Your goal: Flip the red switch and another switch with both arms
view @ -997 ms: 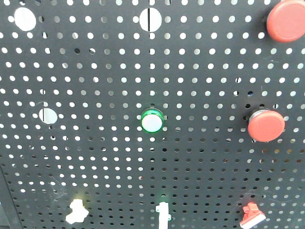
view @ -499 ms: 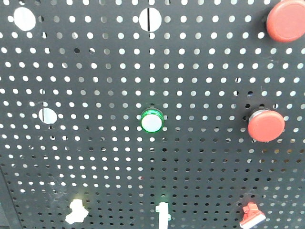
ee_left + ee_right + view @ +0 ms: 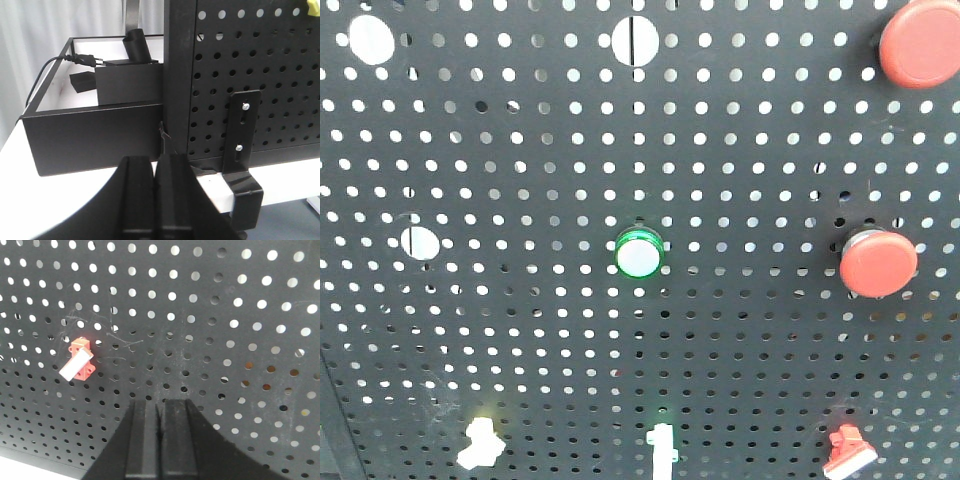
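Observation:
In the front view the red switch [image 3: 847, 452] sits at the bottom right of the black pegboard [image 3: 520, 180], white lever pointing down-left. The other switch [image 3: 480, 443], pale yellow with a white lever, is at the bottom left. Neither arm shows in that view. In the right wrist view the red switch [image 3: 77, 360] lies up and left of my right gripper [image 3: 159, 407], which is shut, empty and apart from it. My left gripper [image 3: 156, 165] is shut on nothing, low by the pegboard's left edge [image 3: 177, 75]. A yellow bit [image 3: 299, 10] pokes in at the top right.
A narrow white toggle with a green glow [image 3: 661, 447] sits between the two switches. A green-ringed button [image 3: 639, 255] is mid-board and two big red push buttons [image 3: 879, 263] [image 3: 923, 40] are at the right. A black box [image 3: 95, 135] and a foot bracket [image 3: 242, 150] flank the board's edge.

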Tool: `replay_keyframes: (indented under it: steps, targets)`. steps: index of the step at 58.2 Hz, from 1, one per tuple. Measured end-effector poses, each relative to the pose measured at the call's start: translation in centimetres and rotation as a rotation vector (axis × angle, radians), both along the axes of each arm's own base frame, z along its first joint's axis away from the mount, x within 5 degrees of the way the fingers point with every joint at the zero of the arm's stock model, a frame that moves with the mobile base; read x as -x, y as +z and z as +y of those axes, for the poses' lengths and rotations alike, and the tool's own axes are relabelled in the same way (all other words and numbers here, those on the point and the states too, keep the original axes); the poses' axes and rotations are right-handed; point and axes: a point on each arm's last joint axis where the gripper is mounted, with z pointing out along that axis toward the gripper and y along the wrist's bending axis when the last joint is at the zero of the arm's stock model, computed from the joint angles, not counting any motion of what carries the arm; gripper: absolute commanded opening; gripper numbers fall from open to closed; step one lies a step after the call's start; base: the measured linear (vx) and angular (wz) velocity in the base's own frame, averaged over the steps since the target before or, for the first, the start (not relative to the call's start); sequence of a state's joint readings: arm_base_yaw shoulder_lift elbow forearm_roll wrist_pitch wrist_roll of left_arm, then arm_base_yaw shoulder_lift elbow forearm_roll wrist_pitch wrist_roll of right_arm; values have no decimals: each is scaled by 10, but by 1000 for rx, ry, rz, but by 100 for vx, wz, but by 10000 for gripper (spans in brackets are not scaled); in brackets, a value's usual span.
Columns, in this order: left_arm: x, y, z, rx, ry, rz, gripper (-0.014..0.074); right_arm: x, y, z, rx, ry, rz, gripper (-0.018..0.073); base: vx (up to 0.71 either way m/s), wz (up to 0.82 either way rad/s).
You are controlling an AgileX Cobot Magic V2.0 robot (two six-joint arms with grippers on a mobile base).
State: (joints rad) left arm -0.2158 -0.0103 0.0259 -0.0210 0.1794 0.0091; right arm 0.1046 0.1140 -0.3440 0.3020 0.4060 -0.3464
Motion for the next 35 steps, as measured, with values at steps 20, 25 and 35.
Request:
replay_keyframes:
  steps: [20, 25, 35]
  targets:
    - [0, 0, 0, 1, 0, 1, 3, 0, 0, -2, 50, -23, -6, -6, 0, 0]
    - [0, 0, 0, 1, 0, 1, 3, -2, -4, -7, 102, -95, -4, -6, 0, 0]
    - [0, 0, 0, 0, 0, 1, 3, -5, -39, -14, 4, -224, 15, -6, 0, 0]
